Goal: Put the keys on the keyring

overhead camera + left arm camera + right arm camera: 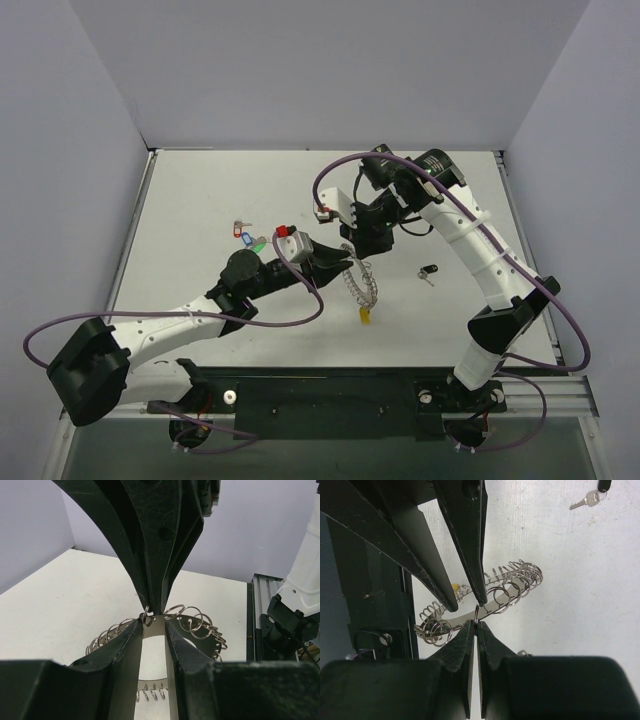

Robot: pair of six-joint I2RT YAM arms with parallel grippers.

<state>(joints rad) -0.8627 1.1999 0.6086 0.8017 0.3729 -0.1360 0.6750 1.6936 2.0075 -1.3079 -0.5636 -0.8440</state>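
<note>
We see three plain grey walls point(330, 70) around one big white table point(200, 200). Two arms reach over it and meet near the middle. One keyring point(362, 285) is there, a thin silver loop with lots of little rings on it. It is lifted at its far end and droops down above the table.

The right gripper point(476, 625) has its fingers pressed together on one little ring of the keyring. The left gripper point(153, 625) has its fingers apart, with a bit of the loop's band between the tips.

We count one key lying by itself. The black key point(430, 271) is off to the right, and the yellow key point(366, 316) is at the near end of the keyring. A small bunch of blue and green keys point(248, 238) sits to the left, too tiny for us to count.
</note>
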